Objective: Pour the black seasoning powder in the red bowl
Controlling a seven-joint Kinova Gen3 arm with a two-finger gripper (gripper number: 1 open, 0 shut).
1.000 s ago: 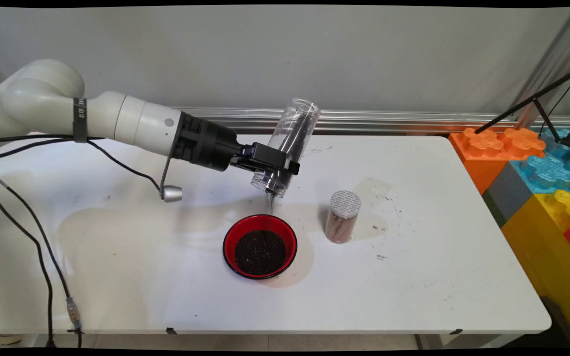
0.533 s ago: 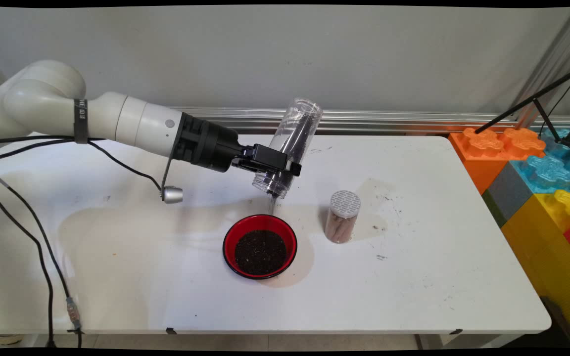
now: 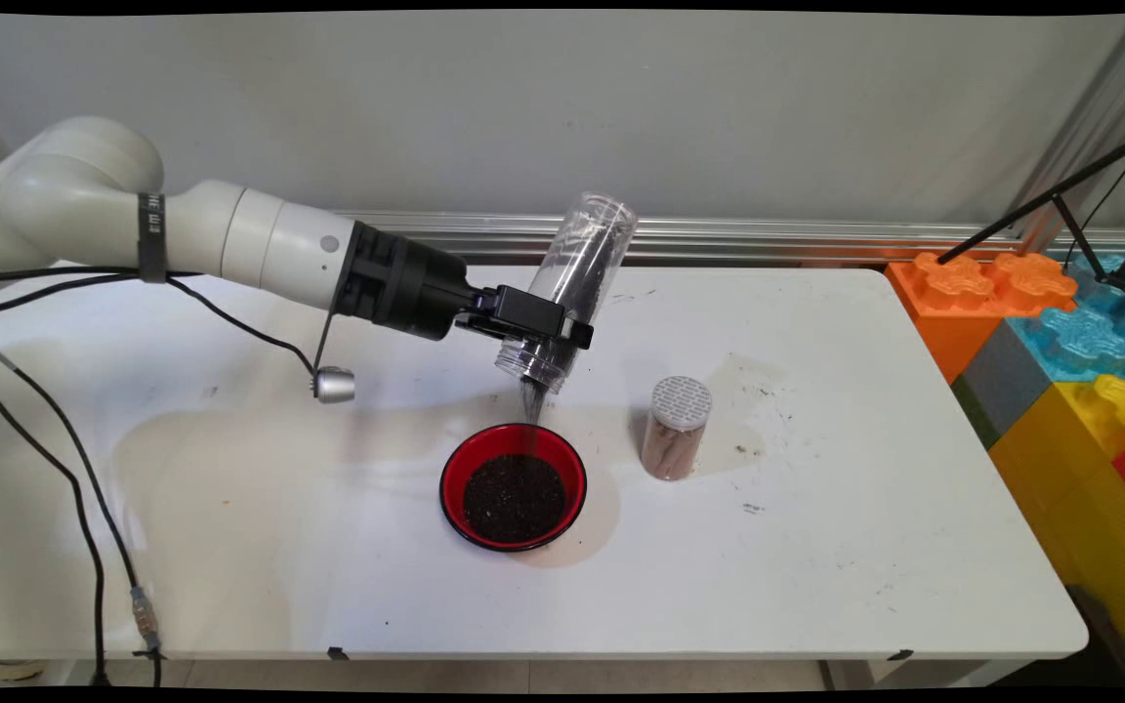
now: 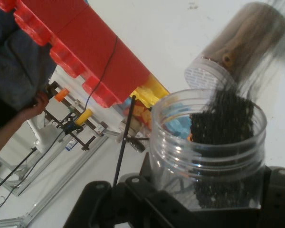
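A white table (image 3: 816, 547) stands before a grey wall, with big coloured plastic blocks (image 3: 1061, 332) at its right end. The black two-finger gripper (image 3: 553, 332) is clenched on a clear plastic jar (image 3: 572, 283), tipped mouth-down over a red bowl of dark granules (image 3: 514, 486). A thin stream falls near the bowl's far rim, so grains could overshoot onto the table. A lidded jar of brown sticks (image 3: 677, 428) stands just beside the bowl
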